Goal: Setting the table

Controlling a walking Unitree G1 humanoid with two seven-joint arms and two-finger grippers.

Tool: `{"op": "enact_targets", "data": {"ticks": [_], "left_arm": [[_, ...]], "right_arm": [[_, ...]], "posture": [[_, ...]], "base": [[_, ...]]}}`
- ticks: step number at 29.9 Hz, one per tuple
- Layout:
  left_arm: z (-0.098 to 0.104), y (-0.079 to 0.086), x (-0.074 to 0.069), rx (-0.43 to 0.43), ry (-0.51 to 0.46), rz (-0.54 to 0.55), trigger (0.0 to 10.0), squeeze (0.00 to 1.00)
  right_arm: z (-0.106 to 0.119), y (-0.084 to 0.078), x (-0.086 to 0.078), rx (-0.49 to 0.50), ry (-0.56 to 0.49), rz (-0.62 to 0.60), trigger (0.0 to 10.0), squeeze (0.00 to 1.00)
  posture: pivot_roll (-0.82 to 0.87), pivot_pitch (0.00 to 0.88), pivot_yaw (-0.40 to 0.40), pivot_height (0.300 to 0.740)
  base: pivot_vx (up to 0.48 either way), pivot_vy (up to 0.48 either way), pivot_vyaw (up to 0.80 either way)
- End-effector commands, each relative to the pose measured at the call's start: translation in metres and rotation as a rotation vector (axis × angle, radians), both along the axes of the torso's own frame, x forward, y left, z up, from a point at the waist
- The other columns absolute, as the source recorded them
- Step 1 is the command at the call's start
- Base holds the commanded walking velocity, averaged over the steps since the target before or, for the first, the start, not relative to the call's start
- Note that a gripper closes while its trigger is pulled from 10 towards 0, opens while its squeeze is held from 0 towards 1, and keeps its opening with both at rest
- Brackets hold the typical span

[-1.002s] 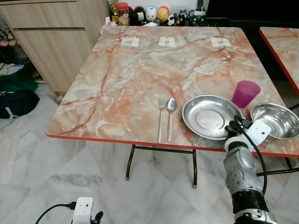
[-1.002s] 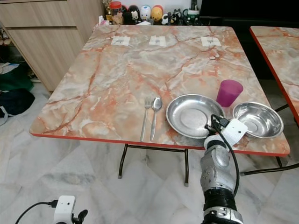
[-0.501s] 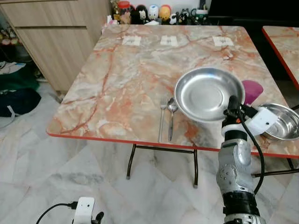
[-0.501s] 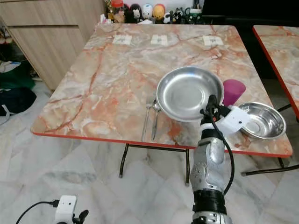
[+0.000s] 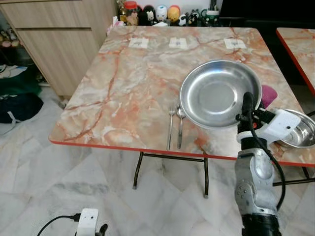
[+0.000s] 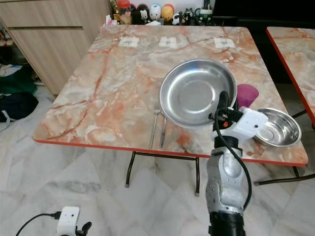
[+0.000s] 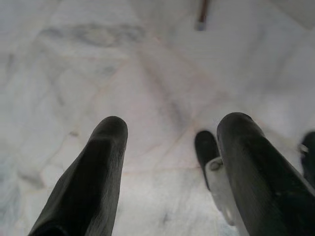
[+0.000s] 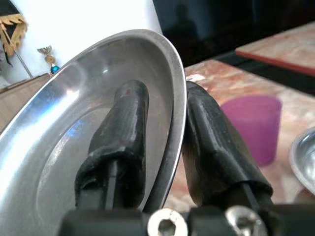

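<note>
My right gripper (image 5: 246,102) is shut on the near rim of a round steel plate (image 5: 216,92), which it holds tilted up above the marble table (image 5: 133,83). In the right wrist view one finger (image 8: 123,128) lies inside the plate (image 8: 64,123) and the other outside its rim. A fork (image 5: 170,125) and a spoon (image 5: 179,127) lie side by side on the table left of the plate. A purple cup (image 5: 268,95) stands behind the plate, partly hidden. A steel bowl (image 5: 300,132) sits at the right edge. My left gripper (image 7: 167,142) hangs open over the floor.
Three white paper napkins (image 5: 177,43) lie along the table's far side. Jars and small figures (image 5: 157,14) stand behind it. A wooden cabinet (image 5: 54,39) is at the left, bags (image 5: 17,98) on the floor beside it. A second table (image 5: 299,44) is at the right.
My right gripper has lifted the steel plate off the table and tilted it up, first raising it, then carrying it a little higher. The cup is now partly covered.
</note>
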State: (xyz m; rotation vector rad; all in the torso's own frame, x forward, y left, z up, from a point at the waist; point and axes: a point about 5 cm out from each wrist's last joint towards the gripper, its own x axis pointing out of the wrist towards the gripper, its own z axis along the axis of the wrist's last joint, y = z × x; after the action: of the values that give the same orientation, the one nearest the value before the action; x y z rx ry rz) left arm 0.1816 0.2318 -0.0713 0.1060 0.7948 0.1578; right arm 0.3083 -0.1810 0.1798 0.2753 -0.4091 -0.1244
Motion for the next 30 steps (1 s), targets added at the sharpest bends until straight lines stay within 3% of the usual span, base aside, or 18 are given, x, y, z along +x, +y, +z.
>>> {"op": "enact_targets", "data": {"ticks": [1,3,11,23,30], "left_arm": [[-0.003,0.015,-0.014,0.008,0.032,0.115,10.0,0.00],[-0.003,0.025,-0.020,-0.004,0.025,0.207,10.0,0.00],[-0.005,0.028,-0.027,0.017,0.034,0.172,10.0,0.00],[-0.002,0.013,-0.011,-0.007,-0.001,0.125,10.0,0.00],[0.000,0.010,-0.006,-0.008,-0.011,0.100,10.0,0.00]], "right_arm": [[0.009,0.002,-0.003,-0.030,-0.028,-0.003,10.0,0.00],[0.012,0.002,-0.006,-0.055,-0.031,-0.003,10.0,0.00],[0.012,0.005,-0.008,-0.064,-0.022,0.005,10.0,0.00],[0.018,0.010,-0.007,-0.057,-0.023,-0.003,10.0,0.00],[0.021,0.010,-0.006,-0.076,-0.027,-0.008,10.0,0.00]], "posture": [[-0.13,0.067,0.032,0.740],[-0.13,0.061,0.029,0.740],[-0.12,0.045,0.024,0.740],[-0.13,0.031,0.029,0.740],[-0.13,0.068,0.028,0.740]], "base": [[0.000,0.000,0.00],[0.000,0.000,0.00],[0.000,-0.076,0.00],[0.000,-0.411,-0.68],[0.000,-0.405,0.00]]}}
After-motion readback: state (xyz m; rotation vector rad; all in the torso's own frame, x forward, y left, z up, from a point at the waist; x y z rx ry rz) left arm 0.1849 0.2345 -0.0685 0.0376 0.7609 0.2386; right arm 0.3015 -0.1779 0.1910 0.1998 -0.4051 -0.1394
